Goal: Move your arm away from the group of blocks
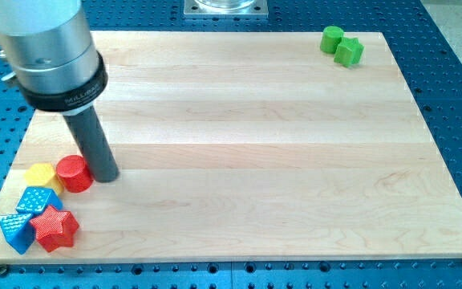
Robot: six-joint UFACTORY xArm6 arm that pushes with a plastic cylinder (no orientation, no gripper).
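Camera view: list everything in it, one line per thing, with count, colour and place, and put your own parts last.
green cylinder: 1, green, view's top right, touching the green block beside it
green block: 1, green, top right, just right of and below the green cylinder; exact shape unclear
red cylinder: 1, red, view's lower left
yellow block: 1, yellow, left of the red cylinder
blue block: 1, blue, below the yellow block
blue triangular block: 1, blue, bottom left corner
red star: 1, red, right of the blue triangular block
wooden board: 1, light wood, under everything
blue perforated table: 1, blue, around the board
my tip: 1, dark rod, right against the red cylinder's right side
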